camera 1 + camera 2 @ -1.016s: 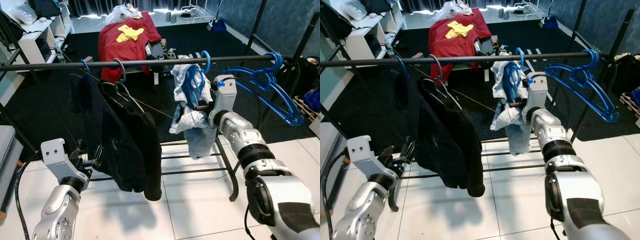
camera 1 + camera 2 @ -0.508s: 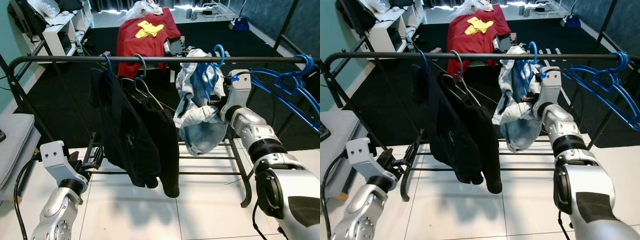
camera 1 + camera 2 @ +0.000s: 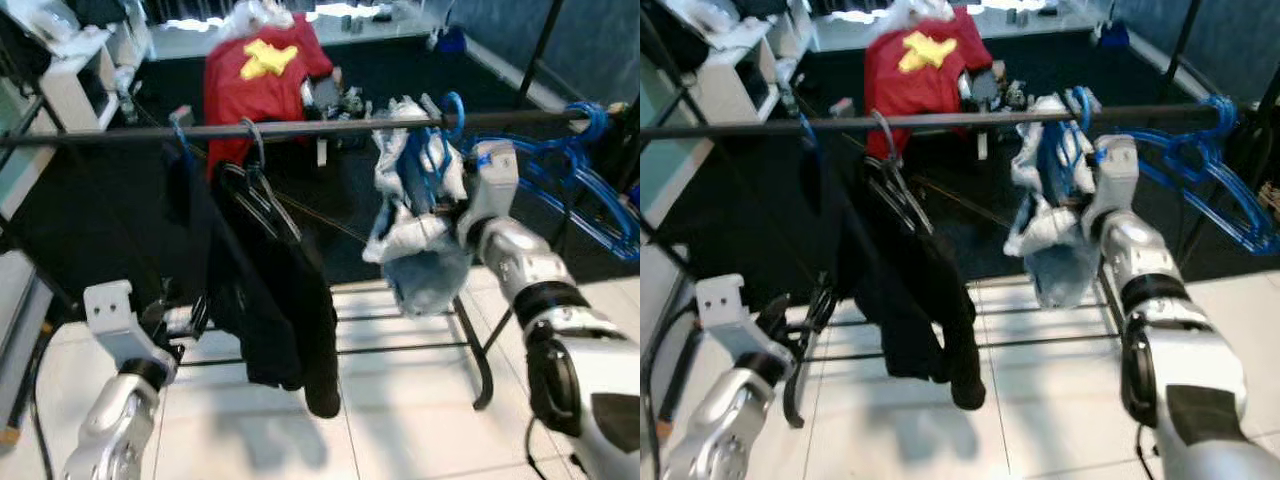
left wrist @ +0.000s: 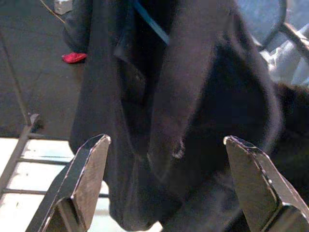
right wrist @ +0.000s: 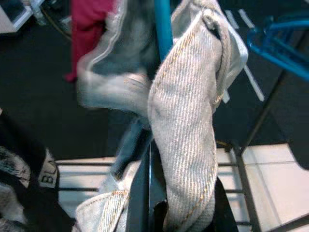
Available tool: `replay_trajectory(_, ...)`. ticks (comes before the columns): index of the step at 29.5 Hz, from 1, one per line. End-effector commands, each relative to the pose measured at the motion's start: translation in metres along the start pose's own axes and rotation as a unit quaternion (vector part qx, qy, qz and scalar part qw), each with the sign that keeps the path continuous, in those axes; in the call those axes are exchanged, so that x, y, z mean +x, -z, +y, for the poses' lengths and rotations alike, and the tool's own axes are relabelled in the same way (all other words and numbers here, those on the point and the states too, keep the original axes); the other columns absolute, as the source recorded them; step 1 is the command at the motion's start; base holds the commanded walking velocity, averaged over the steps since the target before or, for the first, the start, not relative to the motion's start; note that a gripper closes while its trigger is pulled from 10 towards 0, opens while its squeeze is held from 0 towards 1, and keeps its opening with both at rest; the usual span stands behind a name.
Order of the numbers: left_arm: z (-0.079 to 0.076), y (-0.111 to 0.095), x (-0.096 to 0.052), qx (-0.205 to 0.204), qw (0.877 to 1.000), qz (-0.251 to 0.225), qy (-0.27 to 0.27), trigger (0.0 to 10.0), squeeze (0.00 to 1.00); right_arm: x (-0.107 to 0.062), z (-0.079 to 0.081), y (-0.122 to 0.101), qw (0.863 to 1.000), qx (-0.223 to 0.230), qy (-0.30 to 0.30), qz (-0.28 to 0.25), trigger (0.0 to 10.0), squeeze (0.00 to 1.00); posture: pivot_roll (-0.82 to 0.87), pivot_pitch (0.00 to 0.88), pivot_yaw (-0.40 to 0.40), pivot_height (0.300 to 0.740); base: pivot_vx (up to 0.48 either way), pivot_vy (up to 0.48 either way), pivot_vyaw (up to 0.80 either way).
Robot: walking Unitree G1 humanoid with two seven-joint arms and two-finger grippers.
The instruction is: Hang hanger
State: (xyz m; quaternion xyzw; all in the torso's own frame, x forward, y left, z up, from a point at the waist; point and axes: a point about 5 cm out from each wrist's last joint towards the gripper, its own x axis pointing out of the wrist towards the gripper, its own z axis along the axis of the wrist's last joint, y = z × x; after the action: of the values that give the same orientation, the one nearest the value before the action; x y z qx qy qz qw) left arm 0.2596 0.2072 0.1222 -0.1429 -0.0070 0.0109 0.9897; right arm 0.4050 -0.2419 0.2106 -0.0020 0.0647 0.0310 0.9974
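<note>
Denim, pale blue and rumpled, drapes over a blue plastic hanger (image 3: 432, 160) whose hook is held up at the long black metal rail (image 3: 300, 128) of the clothes rack, towards the robot's right. The right gripper (image 5: 153, 203) is raised beside this light denim garment (image 3: 420, 235), its black fingers closed narrowly on the fabric and the hanger's lower part (the wrist view shows cloth bunched tight against them). Further right on the rail hangs a cluster of empty blue hangers (image 3: 570, 165). To the left, black clothes (image 3: 265, 290) hang from a grey wire hanger (image 3: 250, 150) and another blue hanger (image 3: 180, 135). The left gripper (image 4: 169, 188) sits low, near the dark clothes, its fingers (image 4: 84, 183) spread wide and holding nothing. Beyond the rack a red cloth with a yellow patch (image 3: 262, 70) covers something on the dark carpet.
</note>
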Motion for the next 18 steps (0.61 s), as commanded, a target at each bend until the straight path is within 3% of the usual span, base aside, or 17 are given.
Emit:
replay_trajectory(1,0.007,0.002,-0.004,-0.006,1.0,0.008,-0.014,10.0,0.0,0.004,0.013,-0.011,1.0,-0.005,-0.02,-0.023,10.0,0.0,0.0,0.097,0.022,0.74,0.0,0.0,0.0)
replay_trajectory(10,0.009,0.001,-0.006,-0.009,1.0,0.005,-0.017,10.0,0.0,0.002,0.007,0.008,0.999,-0.022,-0.018,0.029,10.0,0.0,0.01,0.105,0.022,0.74,0.0,0.0,0.0)
replay_trajectory(18,0.014,-0.001,-0.008,-0.005,1.0,0.008,-0.022,10.0,0.0,-0.003,-0.001,0.025,0.998,-0.007,-0.006,0.064,10.0,0.0,0.03,0.113,0.036,0.74,0.0,0.0,0.0)
